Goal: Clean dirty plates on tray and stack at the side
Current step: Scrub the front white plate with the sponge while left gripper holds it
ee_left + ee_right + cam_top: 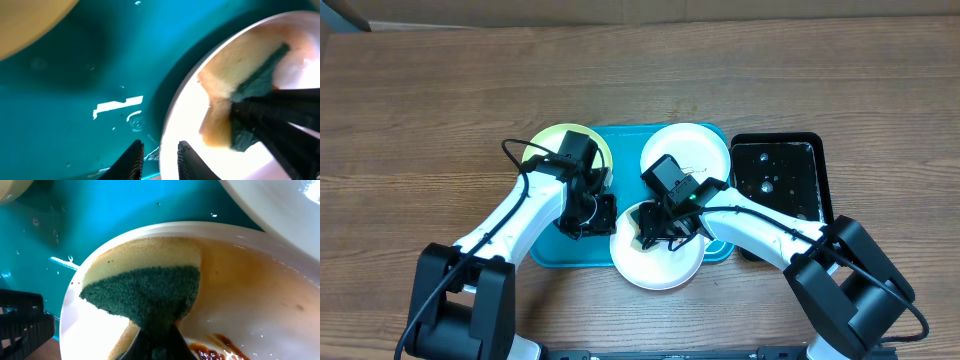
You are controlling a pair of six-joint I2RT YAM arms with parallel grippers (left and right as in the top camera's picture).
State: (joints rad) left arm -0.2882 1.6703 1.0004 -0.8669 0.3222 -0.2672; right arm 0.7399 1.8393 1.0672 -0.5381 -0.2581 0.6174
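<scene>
Green sponge [145, 292] sits pinched in the right hand [156, 342] (overhead hides it) — left hand [160, 161] slightly spread.

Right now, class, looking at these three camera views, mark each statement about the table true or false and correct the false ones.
1. The right gripper presses a sponge onto the front white plate. True.
2. The black tub stands on the left arm's side of the tray. False: it stands on the right arm's side.
3. The yellow-green plate lies on the tray. True.
4. All three plates sit in one pile. False: the yellow-green plate, the back white plate and the front white plate are spread out.
5. The front white plate is spotless. False: brown smears show on it.
</scene>
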